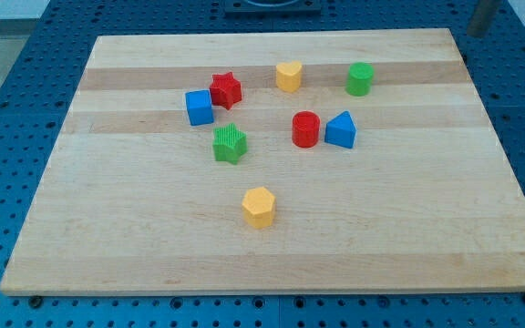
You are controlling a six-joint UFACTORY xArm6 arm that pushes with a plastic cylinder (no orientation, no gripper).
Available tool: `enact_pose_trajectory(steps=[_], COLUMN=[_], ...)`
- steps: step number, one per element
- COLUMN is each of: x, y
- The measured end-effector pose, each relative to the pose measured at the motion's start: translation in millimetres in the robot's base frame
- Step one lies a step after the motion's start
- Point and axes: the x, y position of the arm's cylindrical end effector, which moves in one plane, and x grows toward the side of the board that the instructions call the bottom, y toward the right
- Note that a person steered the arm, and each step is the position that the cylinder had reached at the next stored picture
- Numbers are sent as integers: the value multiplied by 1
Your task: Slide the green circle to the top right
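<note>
The green circle (360,78) is seen on the tabletop (427,237) up and right of the red cylinder (305,129), short of the top-right corner; tip seen just off that corner, pincer state unknowable.

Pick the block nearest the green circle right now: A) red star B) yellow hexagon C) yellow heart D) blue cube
C. The green circle sits toward the view's top right of the board, and the yellow heart is the closest block, just to its left in view. The blue triangular block below comes second. My tip is visible just off the board's top-right corner.
</note>
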Motion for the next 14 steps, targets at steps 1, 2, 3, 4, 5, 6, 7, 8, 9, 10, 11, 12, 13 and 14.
enact_pose_trajectory(steps=[1,2,3,4,5,6,7,8,9,10,11,12,13,14], x=[0,7,17,23,28,48,66,69,84,113,136,129,111,111], y=[0,-30,-84,-142,-185,-189,-203,-231,-247,-248,-248,-247,-242,-219])
